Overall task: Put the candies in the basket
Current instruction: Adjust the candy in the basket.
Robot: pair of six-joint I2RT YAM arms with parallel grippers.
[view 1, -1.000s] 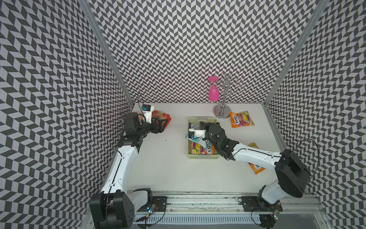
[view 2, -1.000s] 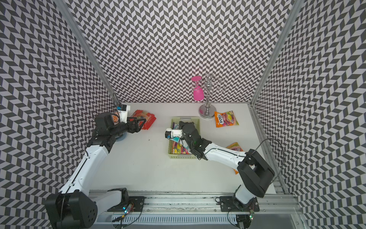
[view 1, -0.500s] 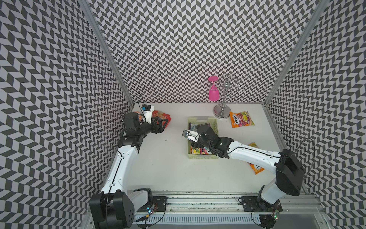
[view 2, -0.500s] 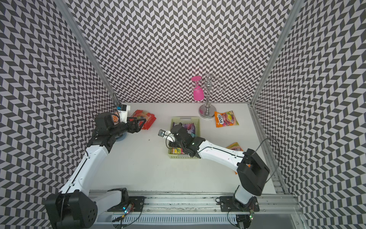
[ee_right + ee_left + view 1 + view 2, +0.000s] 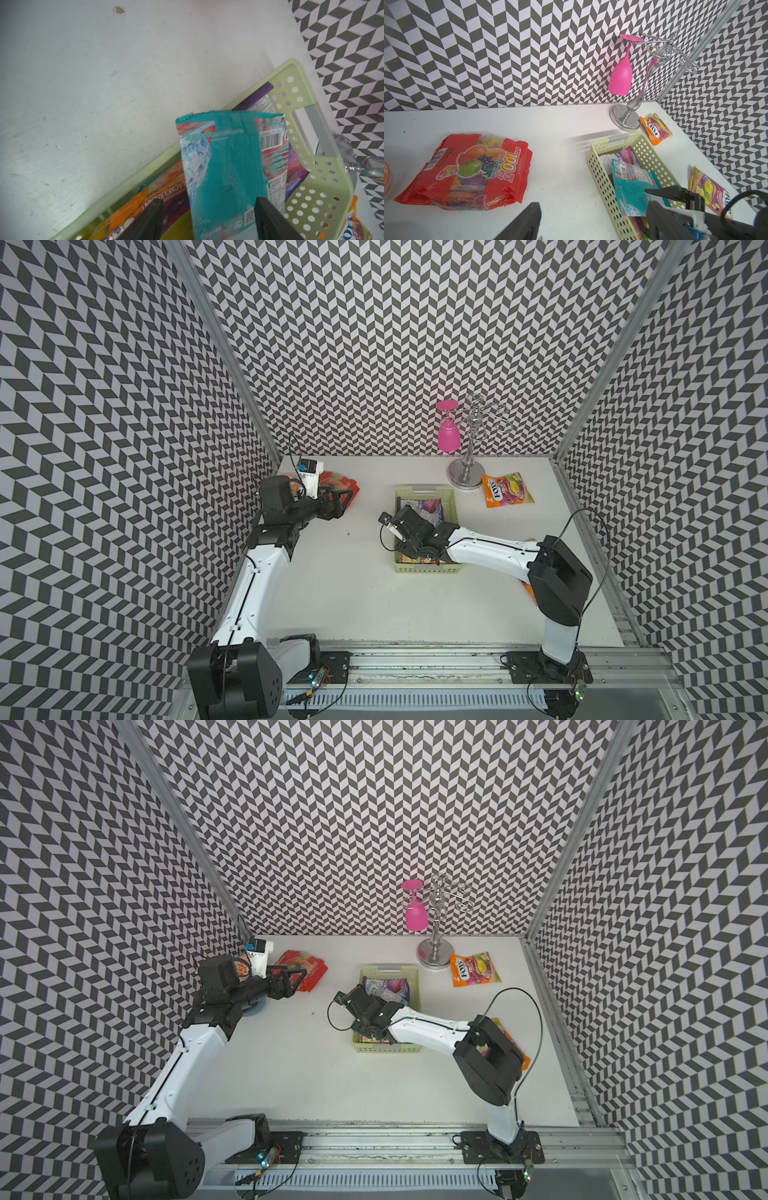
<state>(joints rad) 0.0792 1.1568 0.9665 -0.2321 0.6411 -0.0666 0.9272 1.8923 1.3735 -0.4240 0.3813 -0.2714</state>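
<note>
Jaws on your right gripper [image 5: 208, 201] stand wide apart and clamp nothing. The teal bag [image 5: 228, 166] lies between them inside the basket [image 5: 426, 568]. One of the fingers [image 5: 268, 216] overlaps the bag's edge in the right wrist view, while the other stands clear of it. You cannot tell from these views whether that finger actually touches the bag. The teal bag leans across a purple bag [image 5: 428, 506] and a blackcurrant bag [image 5: 145, 199], both also in the basket.

Your left gripper [image 5: 347, 499] is spread open and empty, hovering at the near edge of the red bag [image 5: 467, 166], which lies on the table [image 5: 353, 593]. An orange bag [image 5: 507, 489] lies just beside the chrome stand [image 5: 467, 479]. A second orange bag [image 5: 708, 191] lies on the table beyond the basket, partly under your right arm in both top views.

A second ago your right gripper was closed on the teal bag, further in over the basket. It has since let go and come down toward the basket's front. Your left arm has not shifted.
</note>
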